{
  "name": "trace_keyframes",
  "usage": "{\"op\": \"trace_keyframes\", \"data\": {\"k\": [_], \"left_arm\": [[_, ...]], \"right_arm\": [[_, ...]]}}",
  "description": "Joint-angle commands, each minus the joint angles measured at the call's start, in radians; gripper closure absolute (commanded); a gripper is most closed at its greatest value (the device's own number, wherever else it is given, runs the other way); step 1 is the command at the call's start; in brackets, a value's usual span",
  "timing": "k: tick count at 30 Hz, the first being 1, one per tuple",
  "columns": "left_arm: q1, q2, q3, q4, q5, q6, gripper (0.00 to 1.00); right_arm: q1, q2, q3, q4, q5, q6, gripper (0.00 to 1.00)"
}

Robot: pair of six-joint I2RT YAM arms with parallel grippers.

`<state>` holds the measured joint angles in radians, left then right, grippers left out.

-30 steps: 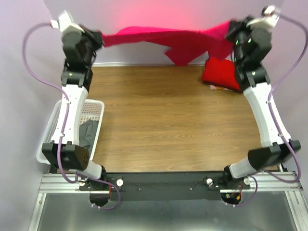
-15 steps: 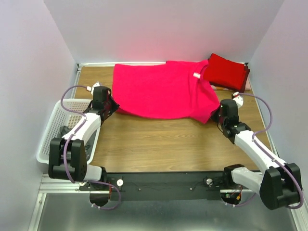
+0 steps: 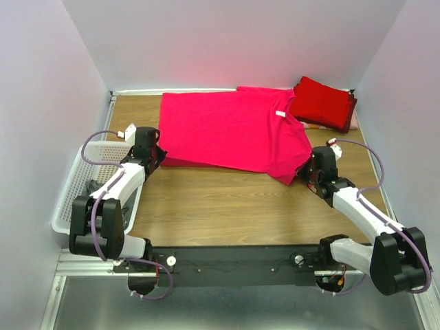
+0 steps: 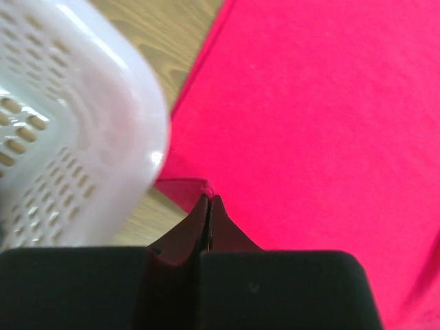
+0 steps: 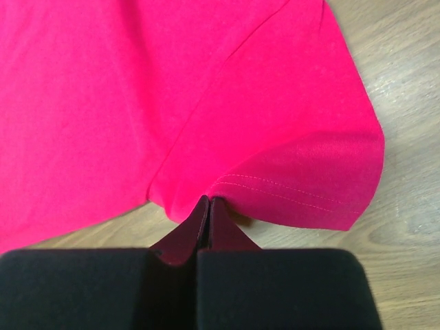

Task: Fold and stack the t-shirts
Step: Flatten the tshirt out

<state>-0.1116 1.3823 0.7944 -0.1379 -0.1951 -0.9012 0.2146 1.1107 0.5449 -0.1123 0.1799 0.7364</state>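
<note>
A bright pink-red t-shirt (image 3: 230,134) lies spread flat across the far half of the table, its white neck label (image 3: 280,113) near the right side. My left gripper (image 3: 159,155) is shut on the shirt's near left corner (image 4: 203,189). My right gripper (image 3: 304,172) is shut on the shirt's edge beside a sleeve (image 5: 289,179) at the near right. A deeper red folded t-shirt (image 3: 323,102) lies at the far right corner, touching the pink shirt's edge.
A white lattice basket (image 3: 103,185) stands at the left table edge with dark cloth inside; its rim (image 4: 82,117) is close beside my left gripper. Bare wooden table (image 3: 234,199) lies in front of the shirt. Walls enclose three sides.
Both arms have come down from holding the shirt stretched in the air to table level. The shirt now lies spread flat, pulled slightly nearer and smoother than half a second ago.
</note>
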Motion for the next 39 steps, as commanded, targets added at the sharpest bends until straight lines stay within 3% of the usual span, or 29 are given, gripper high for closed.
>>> {"op": "trace_keyframes", "data": {"k": [1, 8, 18, 33, 39], "left_arm": [[0.039, 0.015, 0.019, -0.065, -0.101, -0.045, 1.0], [0.144, -0.006, -0.006, -0.052, -0.084, -0.005, 1.0], [0.162, -0.095, -0.058, -0.06, -0.03, 0.016, 1.0], [0.135, -0.269, -0.172, -0.094, -0.014, 0.035, 1.0], [0.125, -0.279, -0.175, -0.094, -0.001, 0.033, 1.0]], "right_arm": [[-0.004, -0.009, -0.023, 0.006, -0.037, 0.018, 0.99], [-0.004, -0.023, -0.039, 0.003, -0.048, 0.011, 0.99], [-0.003, -0.09, -0.06, -0.084, -0.053, 0.011, 0.99], [-0.004, -0.517, -0.134, -0.401, -0.174, 0.152, 1.0], [-0.003, -0.551, -0.204, -0.408, -0.237, 0.173, 0.96]]}}
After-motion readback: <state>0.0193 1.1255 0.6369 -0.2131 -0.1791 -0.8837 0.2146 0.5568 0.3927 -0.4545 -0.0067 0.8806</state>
